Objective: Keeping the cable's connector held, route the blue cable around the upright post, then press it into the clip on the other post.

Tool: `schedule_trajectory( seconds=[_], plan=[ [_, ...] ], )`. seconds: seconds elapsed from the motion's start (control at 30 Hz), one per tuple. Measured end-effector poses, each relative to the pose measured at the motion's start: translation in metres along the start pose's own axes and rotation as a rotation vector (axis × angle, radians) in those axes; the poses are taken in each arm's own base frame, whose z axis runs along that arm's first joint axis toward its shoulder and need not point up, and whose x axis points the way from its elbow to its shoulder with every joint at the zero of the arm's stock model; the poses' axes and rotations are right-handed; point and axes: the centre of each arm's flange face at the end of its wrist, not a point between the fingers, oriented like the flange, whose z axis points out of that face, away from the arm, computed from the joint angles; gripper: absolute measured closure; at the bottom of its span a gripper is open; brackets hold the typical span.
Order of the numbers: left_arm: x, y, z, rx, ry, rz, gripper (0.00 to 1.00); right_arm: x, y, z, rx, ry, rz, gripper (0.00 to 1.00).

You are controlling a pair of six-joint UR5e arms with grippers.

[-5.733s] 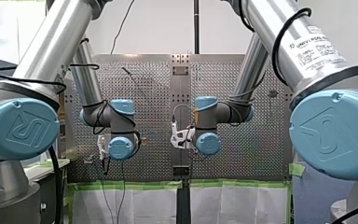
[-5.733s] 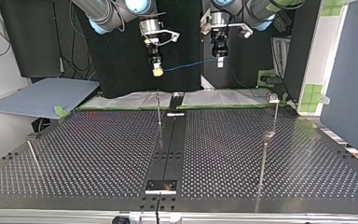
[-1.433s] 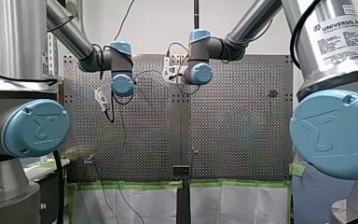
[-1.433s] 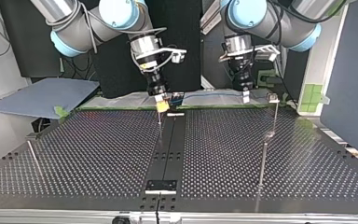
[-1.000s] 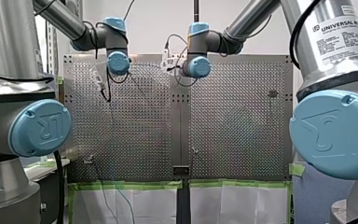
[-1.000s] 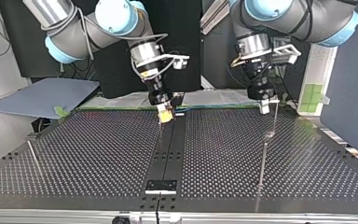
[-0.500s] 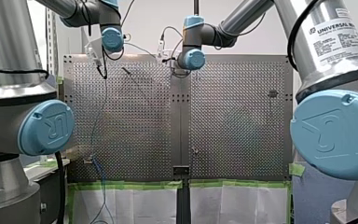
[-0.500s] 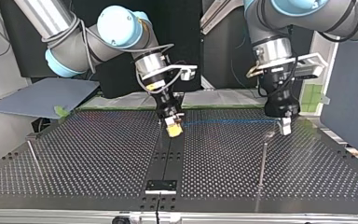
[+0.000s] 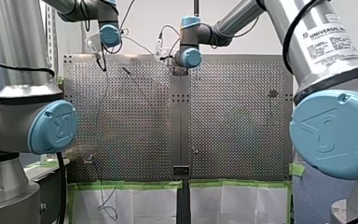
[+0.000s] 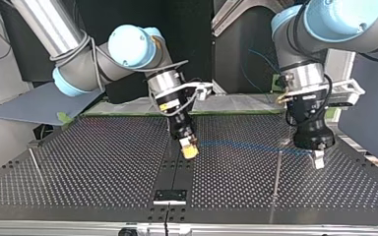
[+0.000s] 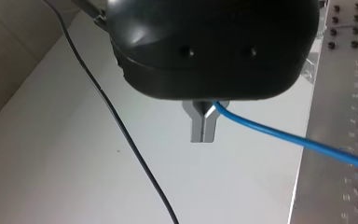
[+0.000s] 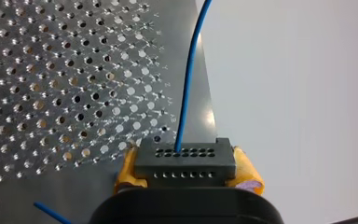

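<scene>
Both pincers are holding the blue cable [image 10: 246, 145] stretched above the perforated surface [image 10: 103, 162].

My right pincer [image 12: 185, 164] is clamping the black connector [image 12: 185, 157] between its yellow pads, and the cable is leaving the connector's face straight ahead. My left pincer [image 11: 203, 131] is pressing its metal fingers together on the cable, which is slanting away to one side of it. In the top view the cable is running from my right pincer, over the surface to the right of its middle strip, to my left pincer at the view's right, passing by the top of the upright post [image 10: 277, 172]; whether it is touching the post I cannot tell.
</scene>
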Motion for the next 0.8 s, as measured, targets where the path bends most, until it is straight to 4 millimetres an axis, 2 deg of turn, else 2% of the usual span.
schedule_trajectory(
  seconds=[0.23, 0.37, 0.5, 0.7, 0.8],
  plan=[
    [0.014, 0.018, 0.028, -0.003, 0.019, 0.022, 1.00, -0.011, 0.001, 0.017, -0.001, -0.027, 0.001, 1.00],
    [0.019, 0.028, 0.051, -0.001, 0.023, 0.036, 1.00, -0.003, 0.003, 0.028, -0.005, -0.008, -0.001, 1.00],
    [0.033, 0.046, 0.071, -0.007, 0.046, 0.056, 1.00, 0.007, 0.004, 0.037, -0.004, 0.016, -0.003, 1.00],
    [0.061, 0.075, 0.092, -0.016, 0.099, 0.086, 1.00, 0.014, 0.001, 0.050, 0.002, 0.044, -0.014, 1.00],
    [0.072, 0.080, 0.096, -0.004, 0.124, 0.092, 1.00, 0.013, -0.001, 0.058, 0.005, 0.055, -0.028, 1.00]
  ],
)
